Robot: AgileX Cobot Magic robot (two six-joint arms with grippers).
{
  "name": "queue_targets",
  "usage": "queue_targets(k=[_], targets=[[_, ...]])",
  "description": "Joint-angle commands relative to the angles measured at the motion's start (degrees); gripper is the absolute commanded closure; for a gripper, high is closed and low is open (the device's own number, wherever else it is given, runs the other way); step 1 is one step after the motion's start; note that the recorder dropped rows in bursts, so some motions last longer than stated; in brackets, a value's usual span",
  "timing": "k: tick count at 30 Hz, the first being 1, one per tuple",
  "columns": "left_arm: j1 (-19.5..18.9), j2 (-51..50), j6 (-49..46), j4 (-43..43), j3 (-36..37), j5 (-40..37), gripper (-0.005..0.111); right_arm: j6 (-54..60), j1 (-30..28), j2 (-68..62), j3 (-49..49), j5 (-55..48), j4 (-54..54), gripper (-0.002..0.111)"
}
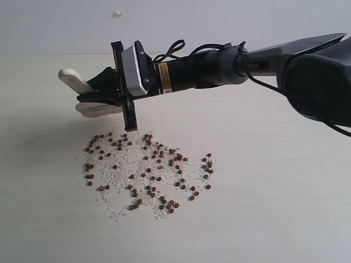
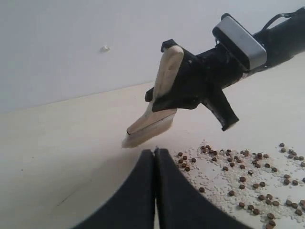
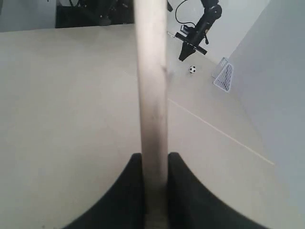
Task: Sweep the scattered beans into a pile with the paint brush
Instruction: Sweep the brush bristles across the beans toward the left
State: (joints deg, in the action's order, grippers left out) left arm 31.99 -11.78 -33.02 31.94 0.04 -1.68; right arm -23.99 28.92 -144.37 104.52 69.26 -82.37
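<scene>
The beans (image 1: 147, 169) lie scattered on the pale table, dark reddish-brown and mixed with fine whitish grains; they also show in the left wrist view as beans (image 2: 243, 175). My right gripper (image 1: 92, 93) reaches across to the left and is shut on the paint brush (image 1: 82, 96), which sits just beyond the beans' far left edge. The wooden handle (image 3: 151, 90) runs out between its fingers. The cream bristles (image 2: 145, 133) hang tilted just above the table. My left gripper (image 2: 155, 151) is shut and empty, raised above the table; the exterior view does not show it.
A pale table (image 1: 274, 208) carries everything, with a plain wall behind it. Beyond the table, in the right wrist view, stand a black jointed stand (image 3: 200, 26), a small ball (image 3: 192, 69) and a white net (image 3: 223, 77).
</scene>
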Motion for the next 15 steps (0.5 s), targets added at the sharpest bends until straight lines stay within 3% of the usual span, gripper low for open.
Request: queue_targets(k=[1, 15], targets=[[-0.07, 0.28, 0.27, -0.25, -0.04, 0.08, 0.107, 0.3, 1.06, -1.51, 0.59, 0.71, -1.28, 0.108], [-0.07, 0.28, 0.27, -0.25, -0.04, 0.08, 0.107, -19.47, 1.3, -1.92, 0.59, 0.71, -16.21, 0.108]])
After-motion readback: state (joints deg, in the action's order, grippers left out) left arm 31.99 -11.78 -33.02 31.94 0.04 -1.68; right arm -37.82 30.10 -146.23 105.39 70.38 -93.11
